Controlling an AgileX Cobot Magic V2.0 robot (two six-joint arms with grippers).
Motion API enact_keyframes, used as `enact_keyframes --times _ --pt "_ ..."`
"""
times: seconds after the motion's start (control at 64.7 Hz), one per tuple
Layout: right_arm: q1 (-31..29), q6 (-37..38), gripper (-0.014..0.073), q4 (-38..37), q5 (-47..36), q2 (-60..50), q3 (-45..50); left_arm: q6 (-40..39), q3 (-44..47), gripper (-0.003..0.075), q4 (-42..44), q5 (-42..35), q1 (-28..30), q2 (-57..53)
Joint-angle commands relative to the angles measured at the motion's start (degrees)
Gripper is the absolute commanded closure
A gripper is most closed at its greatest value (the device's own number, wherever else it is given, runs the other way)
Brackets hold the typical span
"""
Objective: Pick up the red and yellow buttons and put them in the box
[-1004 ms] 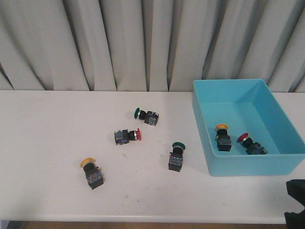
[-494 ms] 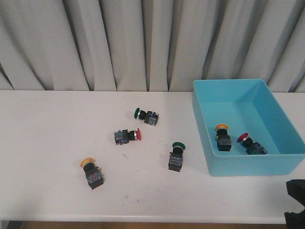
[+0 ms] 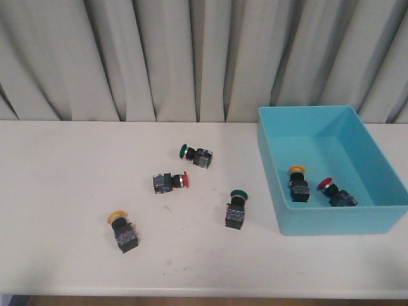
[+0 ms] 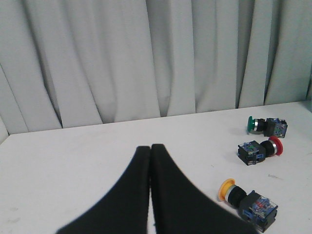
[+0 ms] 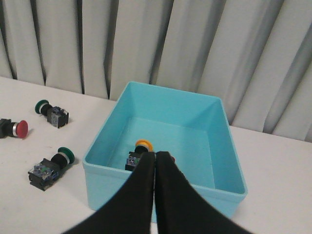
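Observation:
On the white table lie a red button (image 3: 171, 182) (image 4: 259, 149) and a yellow button (image 3: 122, 232) (image 4: 247, 202). The turquoise box (image 3: 382, 220) (image 5: 214, 141) at the right holds a yellow button (image 3: 298, 183) (image 5: 138, 154) and a red button (image 3: 336, 193). Neither gripper shows in the front view. My left gripper (image 4: 150, 148) is shut and empty, short of the yellow button on the table. My right gripper (image 5: 155, 155) is shut and empty in front of the box, hiding the red button inside.
Two green-capped buttons lie on the table: one (image 3: 196, 155) (image 4: 267, 126) (image 5: 52, 113) toward the back, one (image 3: 236, 211) (image 5: 50, 167) near the box's left wall. A grey curtain (image 3: 191, 57) hangs behind the table.
The dark right arm seen at the lower right corner of the front view has dropped out of that view. The buttons and box have not moved.

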Motion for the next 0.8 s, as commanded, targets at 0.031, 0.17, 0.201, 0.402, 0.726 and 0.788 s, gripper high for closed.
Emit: enact_keyframes --times 0.031,0.17,0.201,0.402,0.726,0.788 --pt "-0.4 2.77 0.0598 0.87 -9.77 -2.62 3.27 -0.21 2.64 0.0727 0.03 -4.39 0.13 -0.76" --pt "-0.4 12.01 0.0598 -6.76 -17.04 -8.22 10.69 -0.21 2.64 0.0727 0.03 -4.39 0.13 -0.76" --pt "-0.46 13.99 0.0597 -8.28 -19.13 -8.31 12.36 -0.21 2.64 0.0727 0.03 -4.39 0.13 -0.71" --pt "-0.46 15.75 0.0596 -9.81 -16.39 -8.22 12.65 -0.21 2.64 0.0727 0.03 -4.39 0.13 -0.77" --pt "-0.46 15.62 0.0596 -9.44 -16.11 -8.17 12.59 -0.21 2.64 0.0727 0.03 -4.39 0.13 -0.77" --pt "-0.46 15.62 0.0596 -9.44 -16.17 -8.18 12.59 -0.21 2.64 0.0727 0.03 -4.39 0.13 -0.77"
